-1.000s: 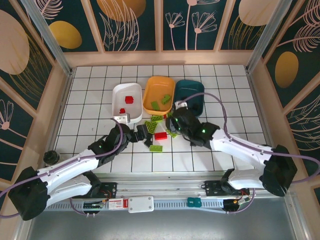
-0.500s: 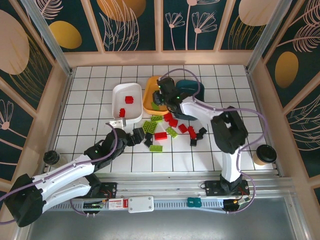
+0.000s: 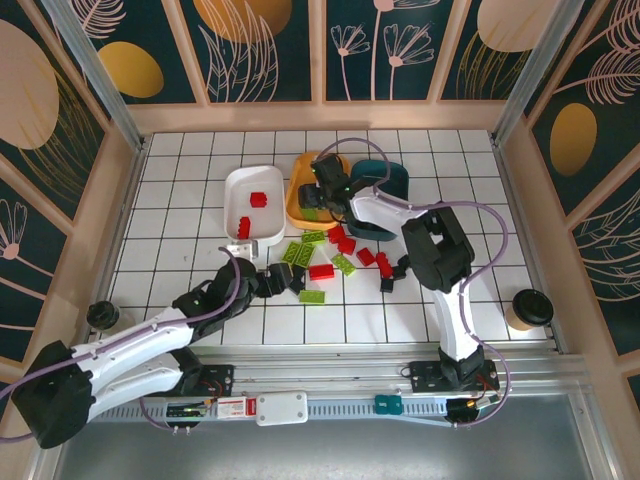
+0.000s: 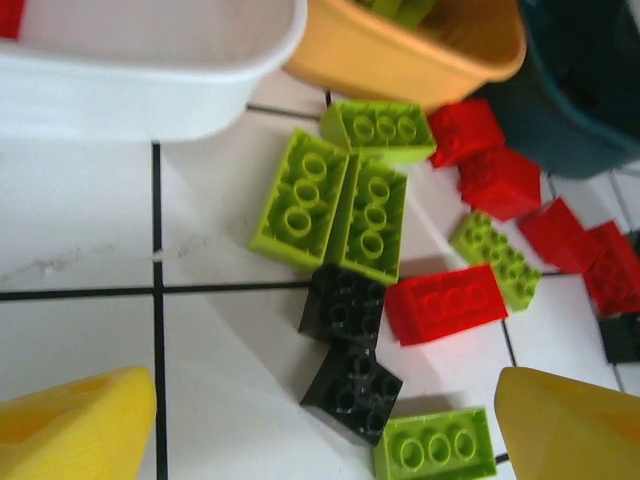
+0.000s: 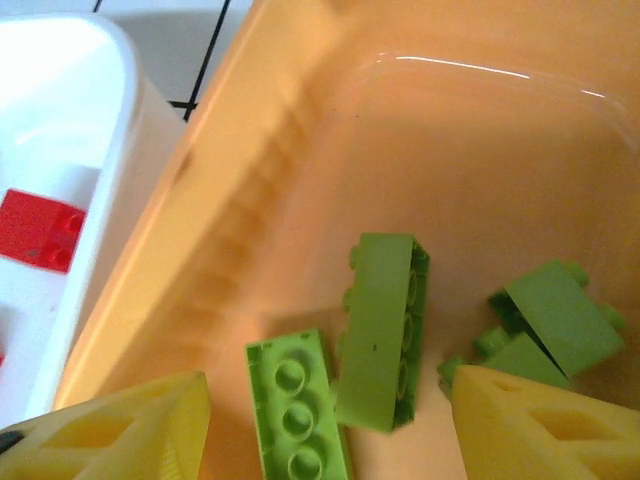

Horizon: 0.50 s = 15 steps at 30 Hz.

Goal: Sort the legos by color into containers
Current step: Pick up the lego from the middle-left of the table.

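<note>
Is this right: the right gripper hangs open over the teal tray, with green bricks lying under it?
Not quite. The right gripper hangs open over the orange tray, not the teal one. The right wrist view shows the green bricks lying on orange plastic under it.

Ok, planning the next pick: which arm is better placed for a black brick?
Left, probably: the left gripper, open, hovers over the black bricks; the right gripper is over the orange tray.

Open above the legos [image 4: 490, 260]
My fingers [image 4: 75, 425] stand apart; black bricks [image 4: 342, 305] between them, lime bricks [image 4: 330, 210] and red bricks [image 4: 445, 303] beyond, trays [image 4: 150, 90] farthest.
</note>
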Motion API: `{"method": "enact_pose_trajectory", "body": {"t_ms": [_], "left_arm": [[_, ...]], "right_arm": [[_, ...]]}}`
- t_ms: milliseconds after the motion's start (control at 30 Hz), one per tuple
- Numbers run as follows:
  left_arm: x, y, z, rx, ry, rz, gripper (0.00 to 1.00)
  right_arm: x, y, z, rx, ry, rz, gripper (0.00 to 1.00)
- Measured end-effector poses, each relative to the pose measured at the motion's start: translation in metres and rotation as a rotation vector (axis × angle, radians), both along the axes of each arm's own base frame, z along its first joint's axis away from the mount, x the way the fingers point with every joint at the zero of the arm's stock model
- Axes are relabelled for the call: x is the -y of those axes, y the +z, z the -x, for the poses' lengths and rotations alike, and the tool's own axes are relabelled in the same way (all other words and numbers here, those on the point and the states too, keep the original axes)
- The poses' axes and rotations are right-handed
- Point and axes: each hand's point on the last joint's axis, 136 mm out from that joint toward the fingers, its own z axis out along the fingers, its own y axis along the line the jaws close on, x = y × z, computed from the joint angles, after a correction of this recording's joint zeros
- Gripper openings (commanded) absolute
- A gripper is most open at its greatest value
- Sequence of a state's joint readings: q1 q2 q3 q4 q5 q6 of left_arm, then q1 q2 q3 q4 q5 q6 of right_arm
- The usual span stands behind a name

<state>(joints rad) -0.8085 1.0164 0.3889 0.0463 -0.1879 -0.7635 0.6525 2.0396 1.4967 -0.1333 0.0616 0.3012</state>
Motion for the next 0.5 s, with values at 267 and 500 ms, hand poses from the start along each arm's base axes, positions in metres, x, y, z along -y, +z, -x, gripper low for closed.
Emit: {"method": "enact_pose_trajectory", "body": {"t_ms": [267, 500], "left_arm": [[0.044, -0.03, 0.006, -0.08, -0.141, -0.161, 0.83], [0.038, -0.054, 0.0, -0.104, -0.135, -0.281, 0.79]], "right_arm": [[0.031, 0.048, 0.049, 0.063, -0.001, -0.095, 0.67], [0.051, 0.043, 0.081, 0.047, -0.004, -0.112, 0.67]]}}
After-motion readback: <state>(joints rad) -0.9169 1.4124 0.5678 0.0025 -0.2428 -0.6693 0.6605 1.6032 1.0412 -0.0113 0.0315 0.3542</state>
